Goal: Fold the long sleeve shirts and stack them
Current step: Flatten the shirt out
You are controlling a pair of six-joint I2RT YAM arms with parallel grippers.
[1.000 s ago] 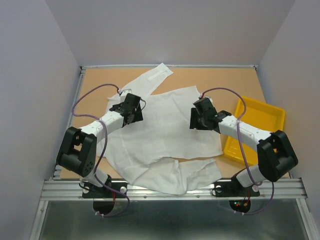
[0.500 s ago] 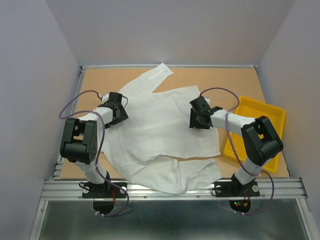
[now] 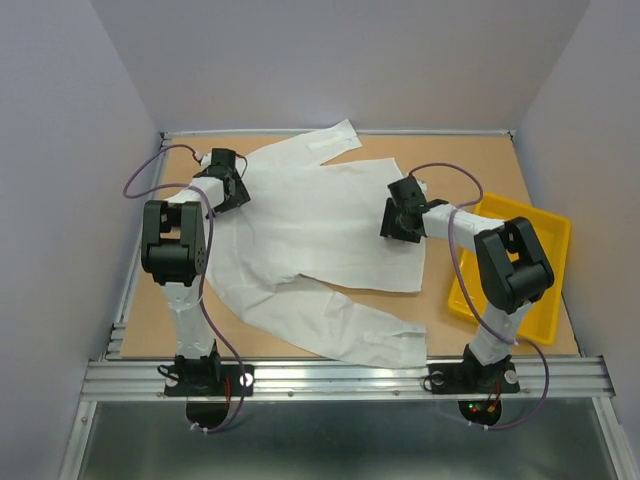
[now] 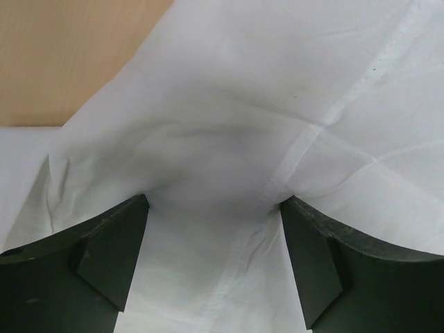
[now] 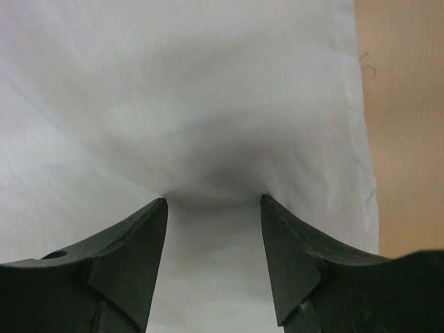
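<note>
Firstly, table (image 3: 500, 160): one shirt and a tray were borne on it.
Shirt (image 3: 310, 220): it was spread flat across the middle, white and wrinkled, not yet folded; no second shirt could be made out.
Tray (image 3: 545, 235): yellow, it was set just beside the shirt's right edge and partly hidden by the right arm.
Sleeves: one (image 3: 320, 143) was laid toward the far edge, the other (image 3: 360, 335) stretched along the near edge.
Left gripper (image 3: 224, 186): its fingers were spread wide and pressed onto the cloth at the far-left part, by a seam (image 4: 298, 149); nothing was pinched.
Right gripper (image 3: 400, 217): its fingers were parted over the shirt's right edge, with cloth dimpled between them and no grip closed.
Main risk: thin cloth could be lost mid-fold if only a shallow pinch of one layer were taken.
Lesser risk: the body could be skewed, and wrinkles folded in, if the arms were moved unevenly.
Least risk: the near sleeve could be dragged off the table edge by a pull toward the bases.
</note>
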